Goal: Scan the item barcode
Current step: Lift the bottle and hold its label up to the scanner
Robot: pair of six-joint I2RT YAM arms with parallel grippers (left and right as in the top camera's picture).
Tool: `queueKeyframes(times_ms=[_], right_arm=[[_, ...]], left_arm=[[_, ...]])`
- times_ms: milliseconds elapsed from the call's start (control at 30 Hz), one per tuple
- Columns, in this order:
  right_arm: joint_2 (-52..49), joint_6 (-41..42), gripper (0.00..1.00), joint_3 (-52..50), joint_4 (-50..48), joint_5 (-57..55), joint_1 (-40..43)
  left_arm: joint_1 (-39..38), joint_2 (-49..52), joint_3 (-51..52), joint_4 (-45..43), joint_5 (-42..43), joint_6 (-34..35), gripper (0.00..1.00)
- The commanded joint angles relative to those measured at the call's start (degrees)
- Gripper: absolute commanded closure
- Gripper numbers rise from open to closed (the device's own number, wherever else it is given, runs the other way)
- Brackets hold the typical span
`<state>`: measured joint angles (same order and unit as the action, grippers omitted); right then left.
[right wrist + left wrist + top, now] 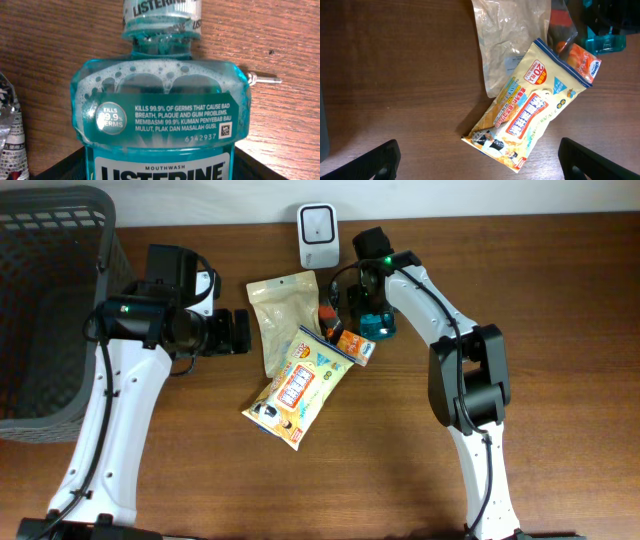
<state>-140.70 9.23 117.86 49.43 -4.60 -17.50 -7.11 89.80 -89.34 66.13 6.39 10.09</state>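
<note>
The clear teal plastic mouthwash bottle (160, 115) lies flat on the brown wooden table (560, 300), directly under the right gripper (366, 308). From the right wrist, its long axis runs straight away from the fingers, with the cap at the far end. The dark fingertips (57, 167) stand apart, one on each narrow side of the body. We cannot tell whether they press the plastic yet.

The left gripper (235, 332) is well apart from the bottle, beyond the snack packets. Its fingers (375, 162) are spread wide with nothing between them, so we judge that the right arm takes this pick.

The white box-shaped barcode scanner (317, 232) stands near the bottle, at the table's far edge. Lifting the bottle and turning it toward the scanner should be a short move. We see only a small square code on the label band, and no striped barcode on this face.

The wood is flat and hard. A small orange snack packet (352, 345) sits just beside the bottle on the left arm's side, where room is tight. On the other side the wood is bare apart from a small metal pin (262, 78).
</note>
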Motion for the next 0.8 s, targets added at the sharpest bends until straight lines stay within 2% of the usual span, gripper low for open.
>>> queueKeyframes(times_ms=[0, 567, 700, 767], right_arm=[[-0.17, 2.4, 0.33, 0.5, -0.15, 0.37, 0.17], [-0.11, 3.32, 0.33, 8.87, 3.67, 1.42, 0.15], [-0.11, 4.79, 0.33, 15.72, 3.32, 3.3, 0.15], [-0.11, 4.79, 0.34, 18.27, 0.04, 6.91, 0.15]], left_arm=[[-0.09, 0.13, 0.24, -0.11, -0.39, -0.72, 0.01], [-0.09, 0.13, 0.24, -0.11, -0.39, -0.72, 0.01], [-0.09, 0.13, 0.24, -0.11, -0.39, -0.72, 0.01], [-0.09, 0.13, 0.24, -0.11, -0.39, -0.72, 0.01]])
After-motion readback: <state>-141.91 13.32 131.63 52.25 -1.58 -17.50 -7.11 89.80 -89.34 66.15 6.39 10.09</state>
